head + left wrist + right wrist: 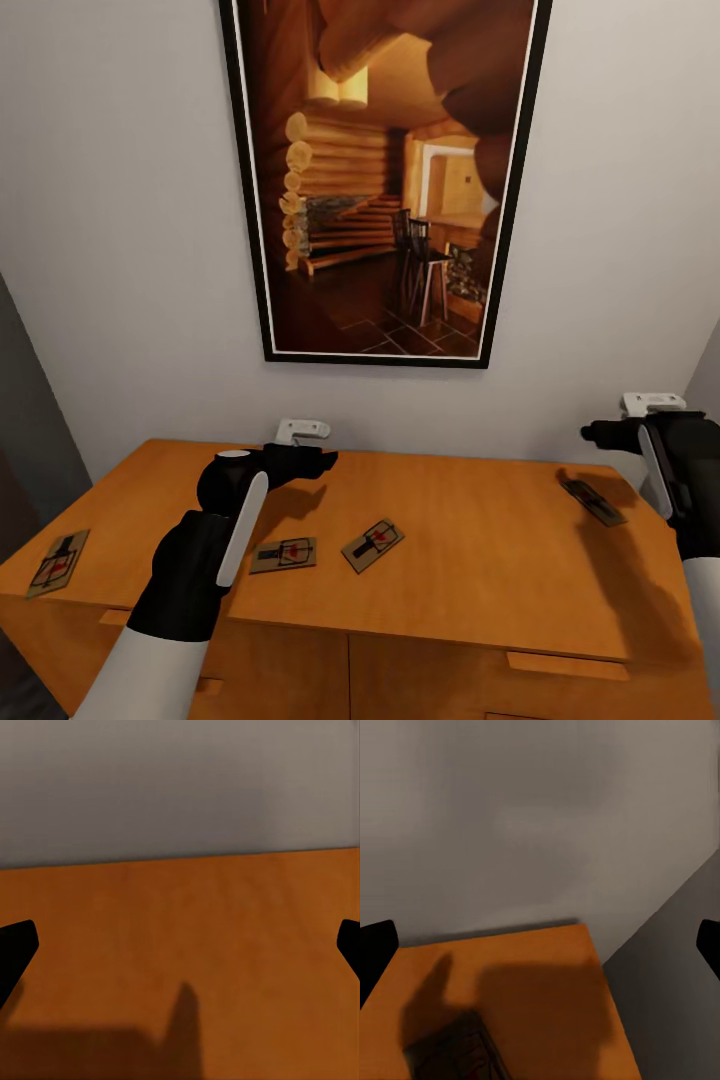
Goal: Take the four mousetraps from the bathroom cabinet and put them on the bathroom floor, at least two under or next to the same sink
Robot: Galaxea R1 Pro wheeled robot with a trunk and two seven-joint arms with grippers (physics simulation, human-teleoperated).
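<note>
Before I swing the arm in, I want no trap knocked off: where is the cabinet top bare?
Bare: the wide stretch of cabinet top between the middle mousetraps and the right-hand mousetrap. Crowded: under the left gripper, with another trap at the left edge.

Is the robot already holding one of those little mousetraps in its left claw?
No: in the left wrist view the left gripper has its fingers spread wide over the bare cabinet top, with nothing between them.

head high over cabinet top, wrist views low
</note>
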